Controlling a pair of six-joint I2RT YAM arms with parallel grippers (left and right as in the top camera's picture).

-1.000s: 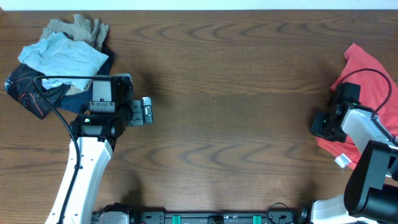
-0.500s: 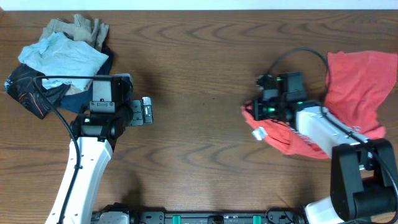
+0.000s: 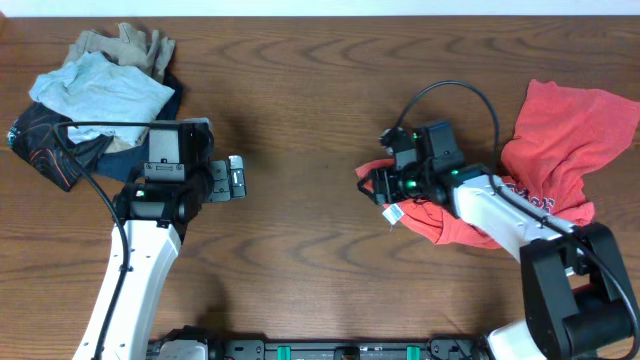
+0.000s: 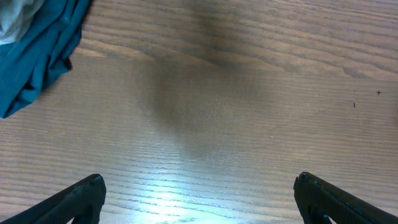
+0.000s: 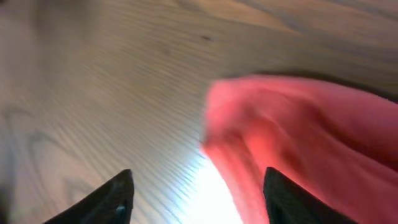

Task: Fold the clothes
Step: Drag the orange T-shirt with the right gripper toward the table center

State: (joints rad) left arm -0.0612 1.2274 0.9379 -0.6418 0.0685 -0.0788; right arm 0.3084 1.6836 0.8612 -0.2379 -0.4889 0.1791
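The coral-red T-shirt point(image 3: 570, 130) lies crumpled at the right of the table, stretched leftward to a bunched end with a small white tag point(image 3: 393, 212). White lettering shows near its middle. My right gripper point(image 3: 372, 185) is at that bunched left end. In the right wrist view its fingers point(image 5: 199, 196) stand apart, and the blurred red cloth point(image 5: 298, 124) lies between them and against the right finger. My left gripper point(image 3: 237, 178) hovers wide open over bare wood point(image 4: 199, 199), far from the shirt.
A heap of light-blue, tan, navy and black garments point(image 3: 95, 100) sits at the table's back left, beside the left arm. A corner of teal cloth point(image 4: 37, 56) shows in the left wrist view. Bare wood separates the two grippers.
My right arm has pulled the red shirt from the table's right edge leftward toward the centre, and its jaws have opened. The left arm has not moved.
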